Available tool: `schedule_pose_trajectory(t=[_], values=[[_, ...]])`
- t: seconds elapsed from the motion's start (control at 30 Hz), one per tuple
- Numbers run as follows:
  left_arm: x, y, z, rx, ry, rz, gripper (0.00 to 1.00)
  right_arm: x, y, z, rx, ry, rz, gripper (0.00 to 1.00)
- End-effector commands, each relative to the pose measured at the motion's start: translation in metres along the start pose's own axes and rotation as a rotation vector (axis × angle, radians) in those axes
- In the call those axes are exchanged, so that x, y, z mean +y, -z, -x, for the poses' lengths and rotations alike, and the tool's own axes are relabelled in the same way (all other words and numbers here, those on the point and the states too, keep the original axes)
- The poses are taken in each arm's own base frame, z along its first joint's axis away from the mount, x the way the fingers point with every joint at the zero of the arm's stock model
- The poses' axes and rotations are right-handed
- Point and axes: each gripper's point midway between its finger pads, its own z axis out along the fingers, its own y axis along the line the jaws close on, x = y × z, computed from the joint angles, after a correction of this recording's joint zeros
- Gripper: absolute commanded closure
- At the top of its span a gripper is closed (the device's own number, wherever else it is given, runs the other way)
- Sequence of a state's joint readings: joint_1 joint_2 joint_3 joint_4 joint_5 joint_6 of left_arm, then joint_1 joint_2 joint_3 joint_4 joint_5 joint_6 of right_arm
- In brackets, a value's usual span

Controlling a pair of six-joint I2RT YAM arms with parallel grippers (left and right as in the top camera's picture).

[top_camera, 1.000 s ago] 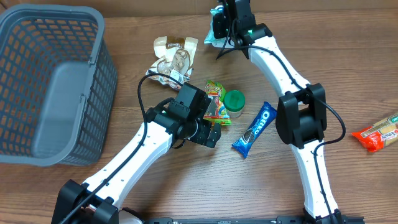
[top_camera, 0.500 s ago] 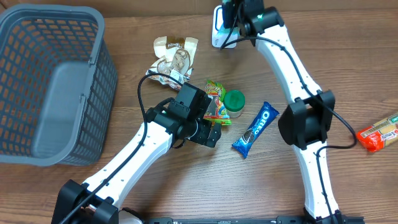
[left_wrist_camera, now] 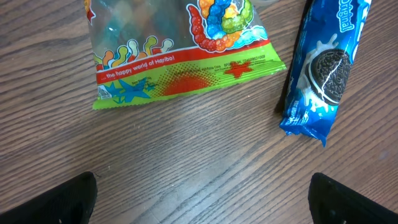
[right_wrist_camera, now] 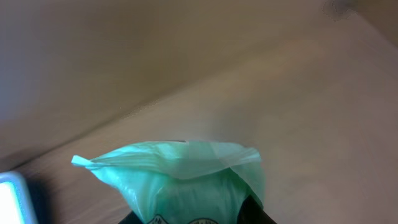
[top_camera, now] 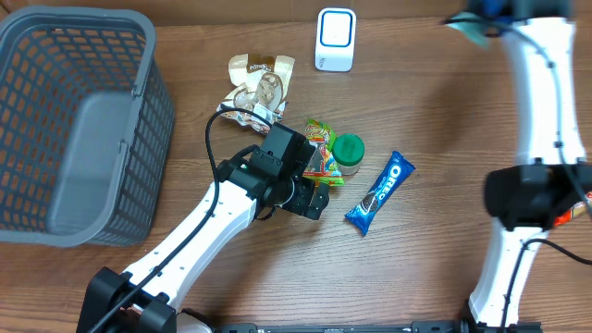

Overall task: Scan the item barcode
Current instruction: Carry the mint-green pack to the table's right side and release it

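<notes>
Jaws of the left gripper (left_wrist_camera: 208, 205) are standing wide apart, holding nothing, hovering just beside the gummy bag (left_wrist_camera: 180, 56) and cookie pack (left_wrist_camera: 323, 68) at mid-frame. At left, the basket (top_camera: 162, 129) is showing only its grey floor. Farther up, the scanner (top_camera: 335, 39) is sitting at top centre. The right gripper (right_wrist_camera: 193, 219) is pinching a green pouch (right_wrist_camera: 180, 174) in the upper-right corner, well apart from the scanner, which is lying to its left in the frame. Only the right arm is reaching that far. The pouch's long axis is hidden.
</notes>
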State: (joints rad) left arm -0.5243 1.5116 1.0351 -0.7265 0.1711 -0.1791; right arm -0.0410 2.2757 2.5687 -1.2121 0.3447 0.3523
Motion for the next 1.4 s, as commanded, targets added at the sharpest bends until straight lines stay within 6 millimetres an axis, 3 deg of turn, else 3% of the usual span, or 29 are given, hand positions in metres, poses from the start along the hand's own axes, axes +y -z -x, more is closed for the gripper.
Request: schedule_pose_trajectory(t=[0.0, 0.17, 0.37, 0.5, 0.77, 0.9, 1.37], values=[[-0.006, 0.004, 0.008, -0.02, -0.034, -0.012, 0.0, -0.061, 0.018, 0.03, -0.047, -0.192, -0.073, 0.96], [-0.006, 0.004, 0.008, -0.021, -0.034, -0.012, 0.0, -0.136, 0.008, 0.028, 0.004, -0.314, -0.188, 0.96], [-0.007, 0.004, 0.007, -0.019, -0.033, -0.021, 0.0, -0.183, 0.001, 0.026, 0.027, -0.37, -0.259, 0.96], [-0.01, 0.005, 0.007, -0.017, -0.034, -0.038, 0.0, -0.201, -0.014, 0.008, 0.083, -0.401, -0.304, 0.96], [-0.011, 0.005, 0.005, -0.007, -0.032, -0.046, 0.0, -0.217, -0.073, -0.049, 0.237, -0.426, -0.296, 0.96], [-0.014, 0.005, 0.004, -0.005, -0.032, -0.063, 0.0, -0.226, -0.093, -0.073, 0.279, -0.434, -0.312, 0.96], [-0.016, 0.005, 0.004, -0.003, -0.028, -0.07, 0.0, -0.287, -0.101, -0.098, 0.324, -0.556, -0.383, 0.96]])
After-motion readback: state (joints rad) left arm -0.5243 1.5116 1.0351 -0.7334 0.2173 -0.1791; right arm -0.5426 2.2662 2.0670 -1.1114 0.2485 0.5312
